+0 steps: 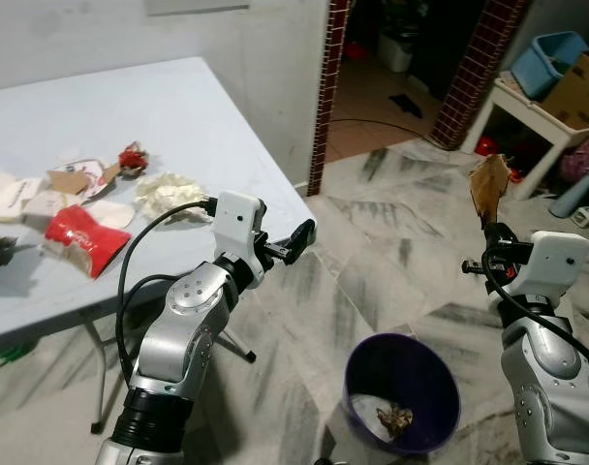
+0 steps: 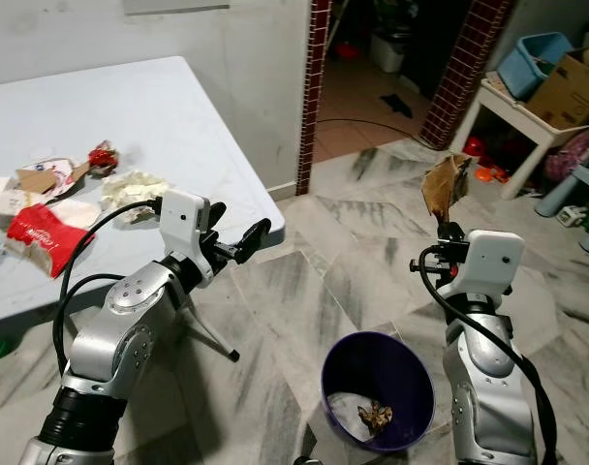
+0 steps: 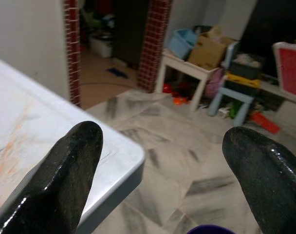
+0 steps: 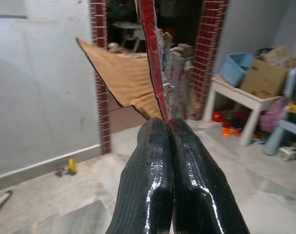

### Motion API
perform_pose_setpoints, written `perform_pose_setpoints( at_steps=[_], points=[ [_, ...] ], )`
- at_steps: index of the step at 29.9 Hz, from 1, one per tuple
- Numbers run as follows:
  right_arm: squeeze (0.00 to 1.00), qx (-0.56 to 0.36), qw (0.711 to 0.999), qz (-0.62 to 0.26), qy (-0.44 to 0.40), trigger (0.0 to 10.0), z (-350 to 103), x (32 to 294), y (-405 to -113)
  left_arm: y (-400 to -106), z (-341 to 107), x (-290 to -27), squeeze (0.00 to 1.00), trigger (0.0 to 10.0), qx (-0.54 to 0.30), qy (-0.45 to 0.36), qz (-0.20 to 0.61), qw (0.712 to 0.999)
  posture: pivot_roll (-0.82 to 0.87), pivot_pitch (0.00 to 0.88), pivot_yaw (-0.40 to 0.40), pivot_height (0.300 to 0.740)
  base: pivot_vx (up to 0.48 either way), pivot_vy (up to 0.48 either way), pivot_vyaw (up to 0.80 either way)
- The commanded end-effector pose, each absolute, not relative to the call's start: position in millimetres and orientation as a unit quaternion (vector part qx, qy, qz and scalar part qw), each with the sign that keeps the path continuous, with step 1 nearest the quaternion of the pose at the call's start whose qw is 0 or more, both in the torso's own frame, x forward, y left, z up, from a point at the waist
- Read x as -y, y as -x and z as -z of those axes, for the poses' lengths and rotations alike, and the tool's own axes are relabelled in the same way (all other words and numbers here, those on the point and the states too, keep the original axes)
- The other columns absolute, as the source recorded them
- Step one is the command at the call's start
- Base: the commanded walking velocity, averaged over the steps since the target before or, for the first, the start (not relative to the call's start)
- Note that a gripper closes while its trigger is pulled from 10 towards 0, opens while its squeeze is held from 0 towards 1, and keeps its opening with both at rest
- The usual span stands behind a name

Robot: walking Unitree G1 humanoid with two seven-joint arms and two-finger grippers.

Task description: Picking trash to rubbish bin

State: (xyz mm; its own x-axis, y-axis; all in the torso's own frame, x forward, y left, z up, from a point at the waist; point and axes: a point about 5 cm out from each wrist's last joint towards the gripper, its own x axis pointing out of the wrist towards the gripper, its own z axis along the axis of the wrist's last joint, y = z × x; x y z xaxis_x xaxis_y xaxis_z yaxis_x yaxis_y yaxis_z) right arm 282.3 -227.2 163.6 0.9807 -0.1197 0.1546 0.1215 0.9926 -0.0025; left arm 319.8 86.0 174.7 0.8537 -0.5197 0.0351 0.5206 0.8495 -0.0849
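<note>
Low in the frame's middle, the purple bin [image 1: 402,392] waits on the floor, one scrap inside. At right, the right gripper [image 1: 489,232] pinches a torn cardboard scrap [image 1: 489,187] upright, short of the bin. Left of centre, the left gripper [image 1: 296,240] hangs spread, empty, beside the table [image 1: 178,116] with remaining litter [image 1: 77,237]

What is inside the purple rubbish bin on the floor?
Inside the purple rubbish bin, one crumpled brownish scrap lies on pale paper at the bottom. The near wall hides the rest of the bottom.
</note>
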Motion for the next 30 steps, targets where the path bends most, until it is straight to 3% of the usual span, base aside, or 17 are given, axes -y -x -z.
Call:
perform_pose_setpoints(
  at_steps=[1,8,30],
  points=[
    [0.0,0.074,0.995,0.066,0.004,10.0,-163.1,230.6,-281.7,-320.3,-173.5,-89.2,0.0,10.0,0.0,0.043,0.265,0.963,-0.08,0.11,-0.023,0.74,0.0,0.0,-0.76],
    [0.0,0.075,0.995,0.068,0.003,10.0,-163.3,231.0,-281.4,-321.0,-173.2,-89.2,0.0,10.0,-0.005,0.033,0.259,0.965,-0.08,0.108,-0.024,0.74,0.0,0.0,-0.75],
    [0.0,0.057,0.994,0.093,0.001,10.0,-152.4,246.4,-279.8,-324.0,-173.5,-76.5,0.0,10.0,-0.02,-0.002,0.3,0.954,-0.09,0.146,0.006,0.74,0.0,0.0,0.0]
  ],
)
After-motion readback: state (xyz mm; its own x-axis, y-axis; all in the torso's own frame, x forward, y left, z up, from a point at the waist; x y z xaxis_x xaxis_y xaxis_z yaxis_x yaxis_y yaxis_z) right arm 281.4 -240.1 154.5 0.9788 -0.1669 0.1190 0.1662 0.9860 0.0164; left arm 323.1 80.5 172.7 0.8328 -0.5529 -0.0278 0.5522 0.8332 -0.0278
